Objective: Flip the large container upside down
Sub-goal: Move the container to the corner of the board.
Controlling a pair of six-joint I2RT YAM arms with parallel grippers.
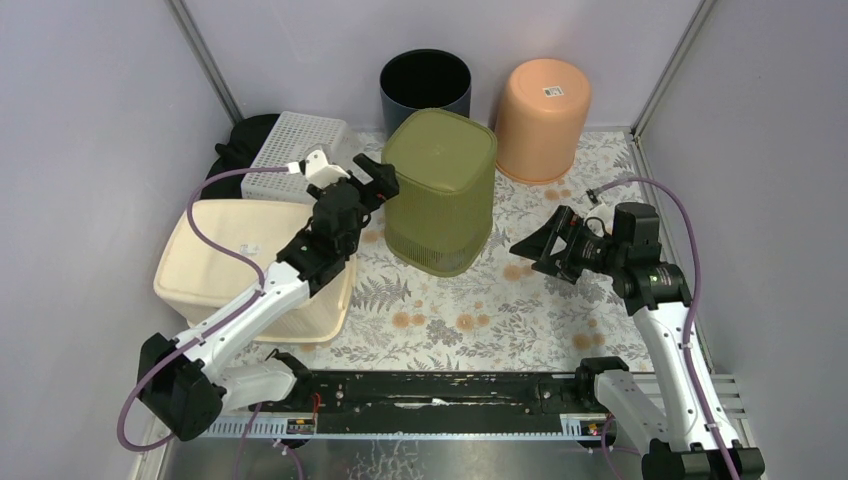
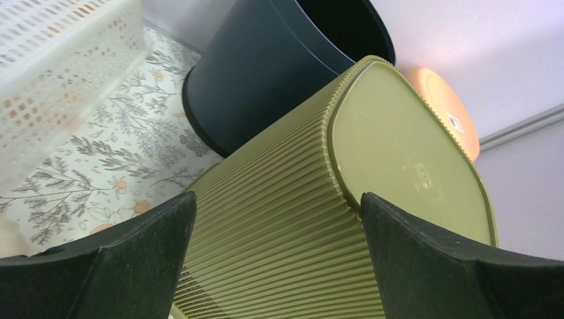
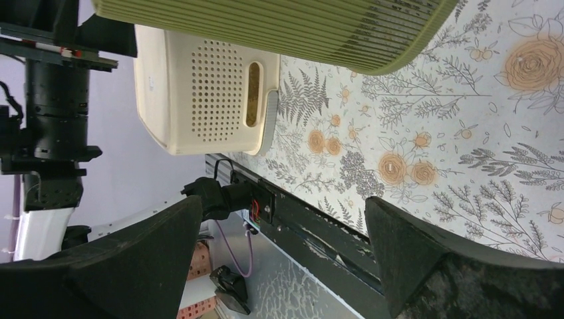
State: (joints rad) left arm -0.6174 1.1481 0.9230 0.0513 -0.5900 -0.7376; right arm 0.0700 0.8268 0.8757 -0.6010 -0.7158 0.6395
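The large container [image 1: 440, 190] is an olive-green ribbed bin in the middle of the table. Its flat base faces up and its wider rim is down on the flowered cloth. My left gripper [image 1: 385, 190] hovers open at the bin's upper left side. In the left wrist view the ribbed wall [image 2: 286, 232] fills the gap between the spread fingers of the left gripper [image 2: 277, 195], and no contact shows. My right gripper [image 1: 525, 258] is open to the right of the bin, apart from it. The right wrist view shows the bin's rim [image 3: 372, 60] above the empty right gripper [image 3: 282, 199].
A cream perforated basket [image 1: 250, 260] lies under the left arm. Behind it is a white mesh basket [image 1: 300, 150]. A black bin [image 1: 425, 85] stands open at the back, with an orange bin [image 1: 545, 115] base-up beside it. A black rail [image 1: 430, 390] runs along the near edge.
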